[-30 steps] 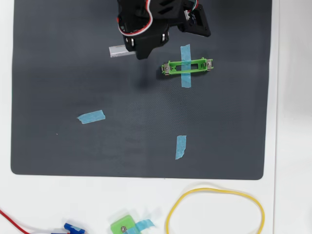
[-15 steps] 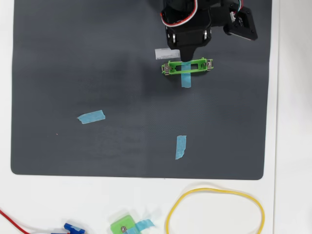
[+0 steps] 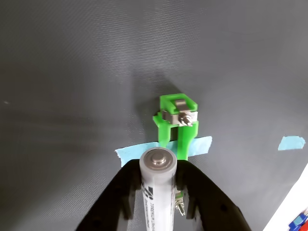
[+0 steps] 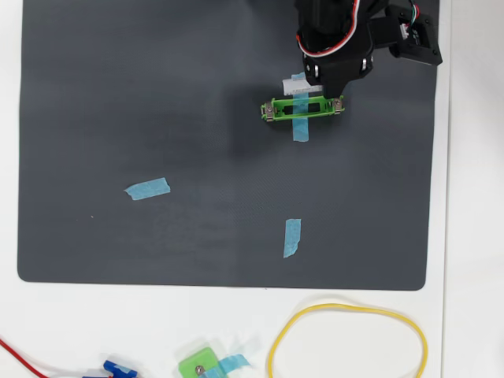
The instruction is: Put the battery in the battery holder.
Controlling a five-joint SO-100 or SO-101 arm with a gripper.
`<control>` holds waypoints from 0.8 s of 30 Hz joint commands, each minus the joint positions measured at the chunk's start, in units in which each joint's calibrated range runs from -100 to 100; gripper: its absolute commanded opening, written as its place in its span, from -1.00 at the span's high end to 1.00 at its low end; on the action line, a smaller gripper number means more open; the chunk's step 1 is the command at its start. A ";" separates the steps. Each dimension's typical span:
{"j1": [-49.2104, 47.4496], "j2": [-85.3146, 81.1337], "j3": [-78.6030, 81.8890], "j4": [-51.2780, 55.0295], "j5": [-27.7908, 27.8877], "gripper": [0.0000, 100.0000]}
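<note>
My gripper (image 3: 158, 185) is shut on the battery (image 3: 157, 197), a white cell with dark printing whose grey metal end faces the camera. Just beyond that end stands the bright-green battery holder (image 3: 177, 126), seen end-on with a silver contact and screw, fixed to the dark mat by blue tape (image 3: 199, 144). In the overhead view the holder (image 4: 315, 108) lies crosswise at the upper right of the mat. The battery (image 4: 292, 85) shows as a white patch just behind the holder's left half, under the black gripper (image 4: 305, 81). Whether the battery touches the holder cannot be told.
Loose blue tape strips lie on the mat (image 4: 147, 188) (image 4: 292, 237), and one shows in the wrist view (image 3: 291, 142). On the white table in front are a yellow loop (image 4: 346, 346), a small squarish green piece (image 4: 198, 365) and a red wire (image 4: 20, 354).
</note>
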 commanded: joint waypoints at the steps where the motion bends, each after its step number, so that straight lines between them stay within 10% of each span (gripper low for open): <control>1: -1.96 0.48 -1.48 -2.72 0.48 1.00; 24: -0.09 1.68 -6.76 -5.69 -1.55 1.00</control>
